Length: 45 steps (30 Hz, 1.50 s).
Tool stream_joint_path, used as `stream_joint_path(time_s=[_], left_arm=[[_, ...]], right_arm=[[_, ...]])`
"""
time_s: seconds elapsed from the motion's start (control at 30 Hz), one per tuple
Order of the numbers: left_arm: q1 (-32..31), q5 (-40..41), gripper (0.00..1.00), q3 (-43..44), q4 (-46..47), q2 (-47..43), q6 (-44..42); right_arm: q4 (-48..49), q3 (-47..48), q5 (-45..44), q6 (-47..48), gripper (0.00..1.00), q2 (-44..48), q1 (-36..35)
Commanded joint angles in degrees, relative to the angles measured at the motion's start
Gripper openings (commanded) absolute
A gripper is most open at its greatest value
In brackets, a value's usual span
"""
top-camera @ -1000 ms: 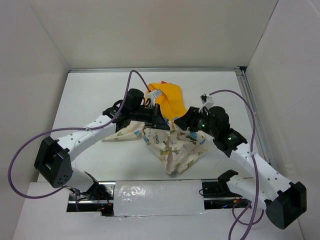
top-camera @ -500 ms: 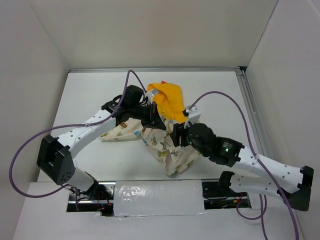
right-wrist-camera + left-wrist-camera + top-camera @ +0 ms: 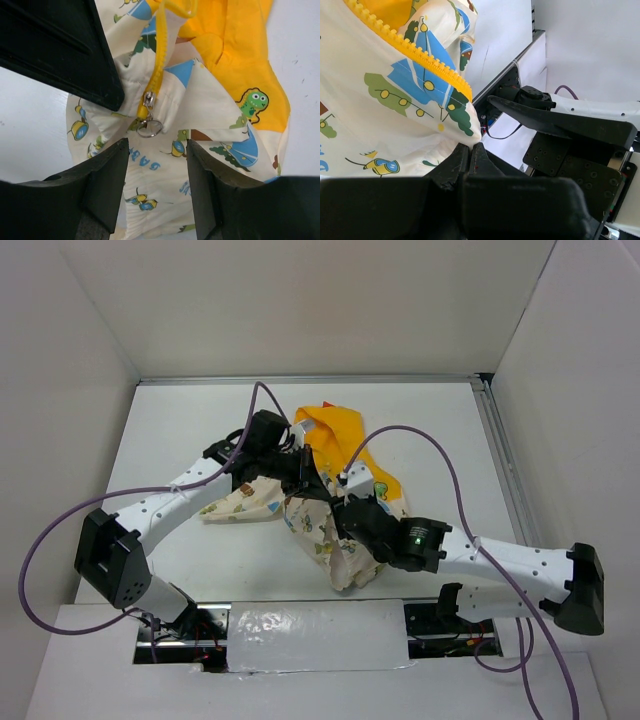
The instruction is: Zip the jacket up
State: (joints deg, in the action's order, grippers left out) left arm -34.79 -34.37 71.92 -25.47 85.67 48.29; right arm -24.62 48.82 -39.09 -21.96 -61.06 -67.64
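Left tool pinched closed; right tool spread apart, both arms reaching toward the centre.

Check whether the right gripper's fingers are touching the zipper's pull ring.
Apart. In the right wrist view the pull ring hangs above the open right gripper, with cream jacket fabric visible between the ring and both fingers.

- The jacket lies bunched near the middle of the table, its hood toward the far wall and its body toward the arm bases.
- The left gripper sits on the jacket's left side, its fingers closed on a fold of fabric (seen in the left wrist view).
- The right gripper hangs just before the zipper pull, which lies between its parted fingers without touching them.
- The zipper strip runs from the pull back toward the hood.
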Motion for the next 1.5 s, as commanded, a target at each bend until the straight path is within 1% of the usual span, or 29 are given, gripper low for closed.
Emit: stream_joint_path(time_s=[0.0, 0.07, 0.2, 0.3, 0.33, 0.43, 0.47, 0.63, 0.77, 0.83, 0.87, 0.9, 0.93, 1.0, 1.1, 1.13, 1.2, 1.3, 1.37, 1.47], left_arm=[[0.24, -1.22, 0.00, 2.26, 0.51, 0.55, 0.31], [-0.02, -1.05, 0.00, 2.35, 0.43, 0.47, -0.13], [-0.19, -1.05, 0.00, 2.26, 0.42, 0.29, -0.39], [-0.28, -1.05, 0.00, 1.47, 1.39, -0.50, -0.92], [-0.37, -0.88, 0.00, 1.47, 1.57, -0.68, -1.01], [-0.72, 0.00, 0.00, 1.64, 0.95, -0.77, -1.62], [-0.81, 0.00, 0.00, 1.73, 0.95, -0.77, -1.71], [-1.34, 0.35, 0.00, 1.91, 0.78, -0.59, -2.68], [-1.51, 2.46, 0.00, 2.26, -0.28, -0.33, -4.08], [-1.69, 3.69, 0.00, 2.70, -0.63, -0.15, -5.13], [-1.60, 4.39, 0.00, 2.96, -0.98, -0.06, -6.36], [-1.69, 5.18, 0.00, 3.57, -1.94, 0.02, -6.89], [-1.78, 6.93, 0.00, 3.84, -2.47, 0.37, -7.51], [-1.86, 7.65, 0.00, 4.10, -3.00, 0.38, -8.65], [-2.21, 7.21, 0.00, 3.75, -2.21, -0.15, -10.67], [-2.22, 6.69, 0.00, 3.58, -1.69, -0.32, -11.98], [-2.57, 6.68, 0.00, 3.40, -1.51, -0.68, -12.61], [-3.18, 6.68, 0.00, 3.23, -1.51, -0.77, -14.36], [-3.53, 7.73, 0.00, 2.88, -2.21, -0.85, -15.60], [-4.59, 8.62, 0.00, 1.91, -2.30, -1.03, -17.00]], right_arm=[[5.72, 2.51, -2.13, 1.83, 0.57, -1.78, -0.48], [5.99, 3.39, -0.91, 2.27, 0.53, -3.36, 0.13], [7.13, 3.65, 0.42, 3.23, 0.52, -4.33, 0.40], [8.01, 3.39, 0.07, 3.15, 0.46, -3.98, 0.66], [8.45, 3.22, -0.02, 3.15, 0.42, -3.55, 0.66], [9.24, 2.51, -0.54, 2.80, 0.25, -2.41, 1.02], [9.41, 2.34, -0.37, 3.14, 0.22, -2.14, 1.28], [9.24, 1.90, 1.82, 3.94, 0.15, -0.47, 3.04], [7.40, 2.86, 6.55, 6.92, 0.14, -0.03, 3.65], [6.00, 3.21, 10.59, 8.67, 0.07, 0.32, 4.09], [5.21, 3.82, 12.53, 9.29, 0.00, 0.32, 4.44], [4.15, 3.92, 13.94, 9.73, 0.00, 0.59, 4.62], [3.10, 4.18, 18.74, 11.57, 0.00, 0.41, 5.49], [2.13, 4.79, 22.80, 12.19, 0.00, 0.50, 6.20], [3.09, 4.80, 22.39, 12.11, 0.00, 1.11, 7.25], [3.52, 4.71, 20.22, 11.42, 0.00, 1.38, 7.60], [4.93, 4.36, 20.54, 11.84, 0.00, 2.34, 8.22], [5.90, 4.18, 16.43, 11.67, 0.00, 3.23, 8.66], [3.55, 5.92, 11.17, 10.44, 0.00, 2.00, 9.27], [0.02, 8.91, 8.87, 8.78, 0.00, -1.15, 10.77]])
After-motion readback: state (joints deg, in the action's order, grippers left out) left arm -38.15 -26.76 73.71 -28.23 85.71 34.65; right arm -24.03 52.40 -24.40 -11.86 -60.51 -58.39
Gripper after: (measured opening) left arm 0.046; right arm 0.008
